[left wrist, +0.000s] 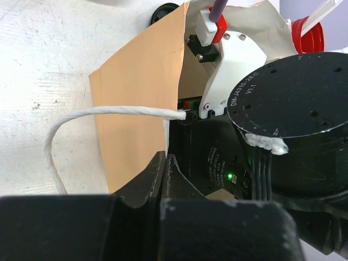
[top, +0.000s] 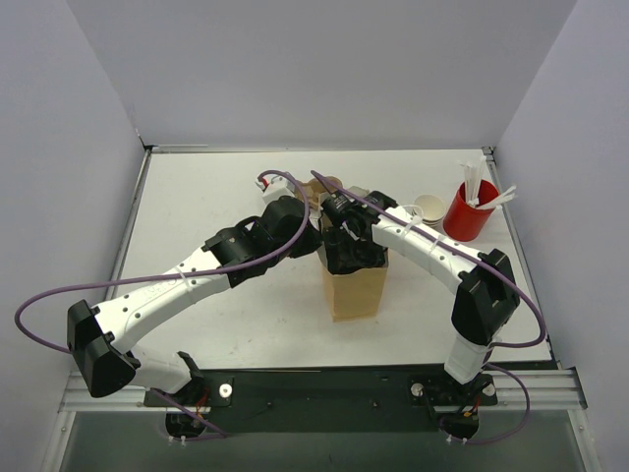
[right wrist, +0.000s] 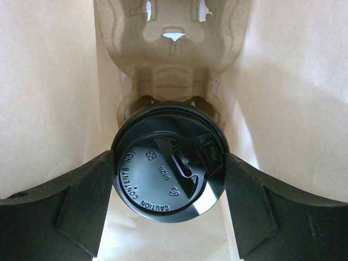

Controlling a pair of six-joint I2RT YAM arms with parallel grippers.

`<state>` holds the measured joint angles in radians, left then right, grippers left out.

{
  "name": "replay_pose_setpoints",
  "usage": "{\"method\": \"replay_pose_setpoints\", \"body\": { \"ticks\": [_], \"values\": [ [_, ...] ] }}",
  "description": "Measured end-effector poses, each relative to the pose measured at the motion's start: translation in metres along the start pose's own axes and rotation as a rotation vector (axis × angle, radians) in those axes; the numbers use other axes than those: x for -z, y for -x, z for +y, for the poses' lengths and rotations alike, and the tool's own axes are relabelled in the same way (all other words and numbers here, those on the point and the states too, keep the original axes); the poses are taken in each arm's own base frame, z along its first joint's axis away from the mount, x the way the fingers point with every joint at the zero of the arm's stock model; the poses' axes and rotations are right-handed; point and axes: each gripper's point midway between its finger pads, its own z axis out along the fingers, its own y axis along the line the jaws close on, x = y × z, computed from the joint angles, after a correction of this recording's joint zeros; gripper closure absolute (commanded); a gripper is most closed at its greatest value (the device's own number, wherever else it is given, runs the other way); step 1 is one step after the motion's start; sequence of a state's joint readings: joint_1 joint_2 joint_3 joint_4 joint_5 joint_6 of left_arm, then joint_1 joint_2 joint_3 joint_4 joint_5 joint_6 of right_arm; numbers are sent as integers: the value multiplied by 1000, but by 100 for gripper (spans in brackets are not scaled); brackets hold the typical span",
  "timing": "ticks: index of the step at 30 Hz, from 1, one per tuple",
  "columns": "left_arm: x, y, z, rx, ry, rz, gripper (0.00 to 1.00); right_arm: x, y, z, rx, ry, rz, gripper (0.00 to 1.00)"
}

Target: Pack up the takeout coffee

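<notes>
2 fingers of the right hand (right wrist: 169,187) clasp the takeout coffee (right wrist: 163,204) near its stiff lid (right wrist: 142,163), wisely: paper walls likely crush. Left hand (left wrist: 165,174), closed, pinches the bag (left wrist: 138,92) edge.

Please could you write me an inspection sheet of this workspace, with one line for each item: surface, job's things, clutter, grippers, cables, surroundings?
Surface: white table, lightly scuffed.
Job's things: takeout coffee, black lid on, inside the brown paper bag; a pulp carrier is in the bag too.
Clutter: red cup with white sticks; pale cups beside it.
Grippers: left gripper shut on the bag's rim; right gripper in the bag, fingers against both sides of the lid.
Cables: purple cables loop along both arms.
Surroundings: plain grey walls on three sides.
</notes>
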<state>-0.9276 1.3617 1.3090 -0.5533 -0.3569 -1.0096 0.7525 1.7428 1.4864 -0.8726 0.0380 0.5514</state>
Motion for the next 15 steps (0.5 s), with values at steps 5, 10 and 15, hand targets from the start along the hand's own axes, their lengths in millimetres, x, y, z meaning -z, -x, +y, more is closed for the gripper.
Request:
{"method": "replay_pose_setpoints", "body": {
  "ticks": [5,10,15],
  "values": [
    [0,-1,0,0,-2,3,100,-2,0,0,-1,-1,-1,62],
    [0,-1,-1,0,-3,5,100,-4,1,0,-1,-4,-10,62],
    [0,-1,-1,0,-3,5,100,-6,2,0,-2,-6,-17,62]
  ]
}}
